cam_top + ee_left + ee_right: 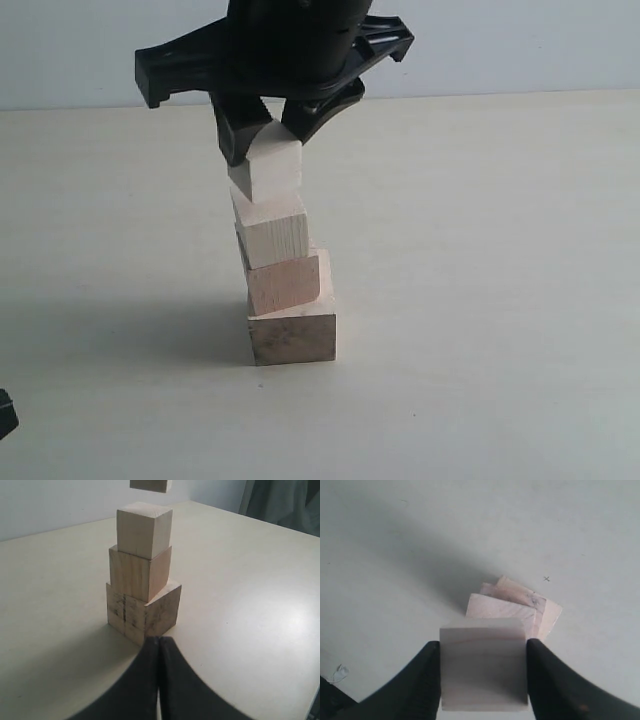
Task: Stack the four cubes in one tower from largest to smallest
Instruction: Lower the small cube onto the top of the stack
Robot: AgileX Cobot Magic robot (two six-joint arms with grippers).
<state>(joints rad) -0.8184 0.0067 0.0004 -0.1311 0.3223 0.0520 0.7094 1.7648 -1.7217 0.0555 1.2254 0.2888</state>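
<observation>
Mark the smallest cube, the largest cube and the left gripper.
smallest cube (275,175), exterior view, front face.
largest cube (293,340), exterior view, front face.
left gripper (159,642), left wrist view, between fingertips.

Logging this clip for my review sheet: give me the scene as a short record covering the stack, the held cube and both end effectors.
stacked: three cubes on the table, largest cube lowest, second cube on it, third cube on top, slightly twisted
held cube: smallest cube, tilted, over the third cube; left wrist view shows a gap
right end effector: shut on the smallest cube
left end effector: shut, empty, facing the largest cube
status: smallest cube not yet set down
</observation>
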